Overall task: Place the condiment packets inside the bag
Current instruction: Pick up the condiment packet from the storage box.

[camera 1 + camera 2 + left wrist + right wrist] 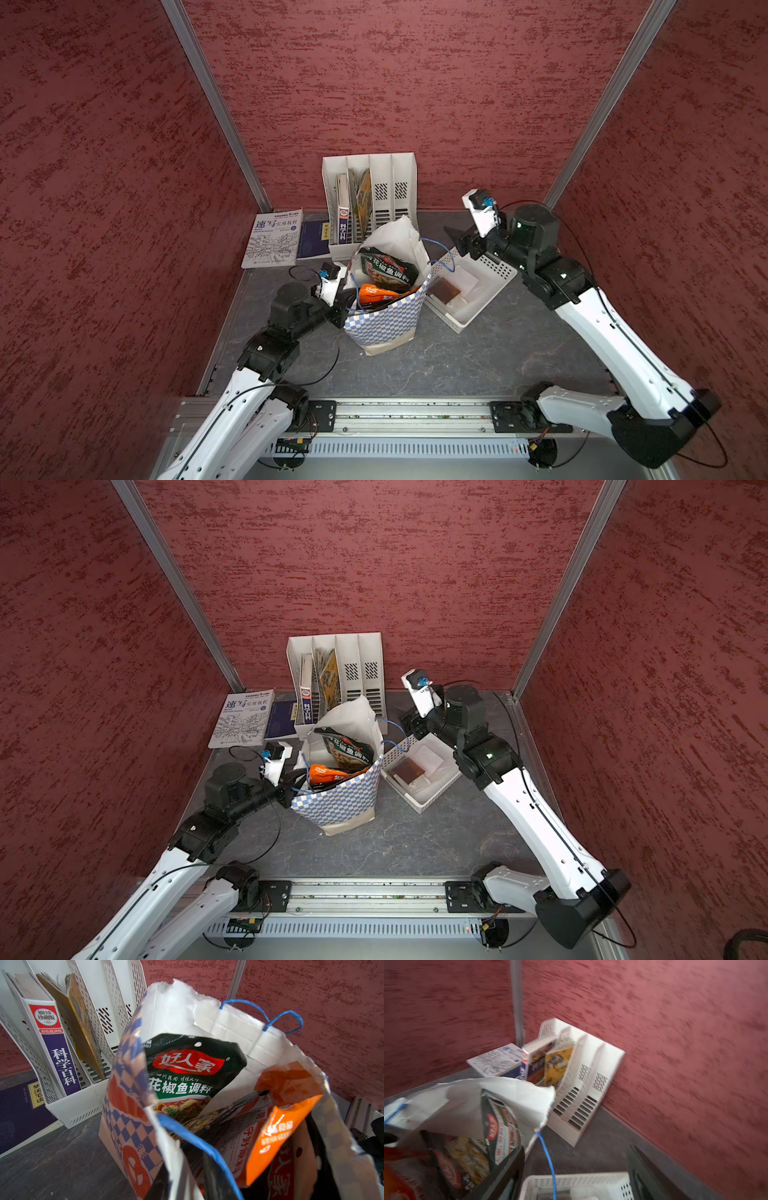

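I see rough, mottled red walls [415, 83] boxing in a dark grey, stone-veined tabletop [457, 353]. On it the crumpled white paper bag [386, 324] with its blue-and-white checked band stands between a slotted white file rack [399, 187] and a perforated white basket [496, 268]. The flat, glossy condiment packets [388, 270] stand on end in the bag's open mouth. My right tool [575, 1148] hangs by the basket's far end, jaws spread wide and empty, while my left tool [347, 297] sits against the bag's rim and I cannot tell its grip.
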